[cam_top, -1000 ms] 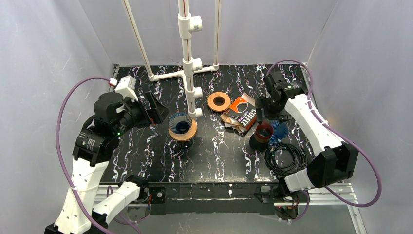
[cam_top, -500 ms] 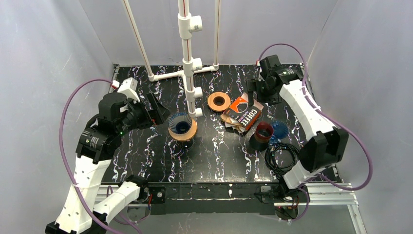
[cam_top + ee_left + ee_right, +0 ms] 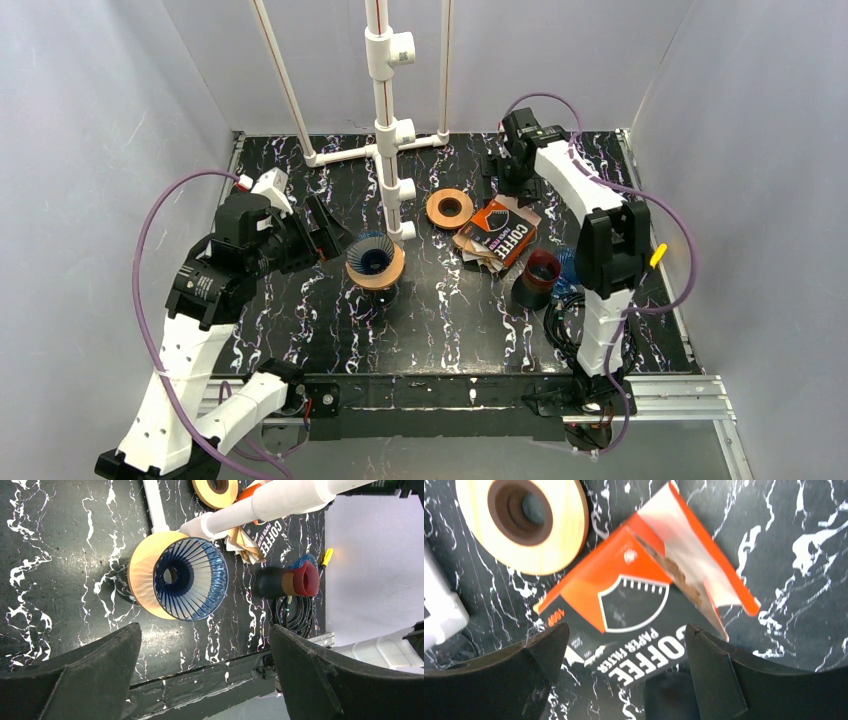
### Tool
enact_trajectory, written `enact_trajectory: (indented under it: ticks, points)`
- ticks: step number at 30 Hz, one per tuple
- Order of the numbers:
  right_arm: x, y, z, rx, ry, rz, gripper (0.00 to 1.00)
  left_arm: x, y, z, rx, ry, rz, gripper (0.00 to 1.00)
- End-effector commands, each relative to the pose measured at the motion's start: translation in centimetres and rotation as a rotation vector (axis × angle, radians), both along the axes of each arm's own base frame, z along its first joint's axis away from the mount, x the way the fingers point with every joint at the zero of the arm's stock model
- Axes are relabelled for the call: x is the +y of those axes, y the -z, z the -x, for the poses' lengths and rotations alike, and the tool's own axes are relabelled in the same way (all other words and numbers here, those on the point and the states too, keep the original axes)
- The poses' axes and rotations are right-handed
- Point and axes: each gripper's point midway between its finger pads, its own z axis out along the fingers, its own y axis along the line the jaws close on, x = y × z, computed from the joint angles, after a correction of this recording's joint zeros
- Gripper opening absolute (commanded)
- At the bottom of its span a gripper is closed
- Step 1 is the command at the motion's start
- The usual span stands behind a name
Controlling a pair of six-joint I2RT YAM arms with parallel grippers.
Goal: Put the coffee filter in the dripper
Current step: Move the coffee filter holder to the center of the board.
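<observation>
Right gripper (image 3: 624, 630): swung from frame right to upper centre over filter box (image 3: 594, 590), jaws wide, empty, like left gripper (image 3: 205, 630); fetching stage, next pinch box at its open flap end.

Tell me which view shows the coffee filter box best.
Right wrist. The coffee filter box fills the frame, flap open, lettering readable. Top external shows it whole but small, beside the wooden ring. Left wrist shows only part of it, cut across by the white pipe.
</observation>
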Motion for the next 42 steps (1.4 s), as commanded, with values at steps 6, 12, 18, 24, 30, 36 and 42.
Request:
enact_trajectory:
  ticks: [6, 12, 18, 24, 30, 36, 42]
  points:
    - [-1.3, 1.5, -4.9, -0.003, 0.061, -0.045, 0.94, 0.2, 0.8, 0.4, 0.036, -0.025, 0.012, 0.98]
    - [-0.1, 4.4, -3.4, 0.113, 0.028, -0.122, 0.89, 0.2, 1.1, 0.4, 0.048, -0.027, 0.012, 0.98]
    - [1.2, 5.3, -1.5, 0.176, -0.021, -0.205, 0.74, 0.0, 1.2, 0.6, 0.055, -0.020, 0.025, 0.98]
    - [1.8, 5.8, 0.6, 0.231, -0.067, -0.232, 0.69, -0.2, 1.4, 0.9, 0.066, -0.017, 0.040, 0.98]
    - [2.2, 5.8, 3.4, 0.291, -0.050, -0.271, 0.66, -0.5, 1.8, 1.4, 0.086, -0.007, 0.060, 0.98]
    - [2.5, 5.4, 6.5, 0.344, -0.012, -0.326, 0.66, -0.7, 2.3, 1.9, 0.107, -0.009, 0.082, 0.98]
    - [3.6, 5.1, 8.5, 0.374, 0.038, -0.406, 0.66, -0.7, 2.9, 2.3, 0.123, -0.013, 0.096, 0.98]
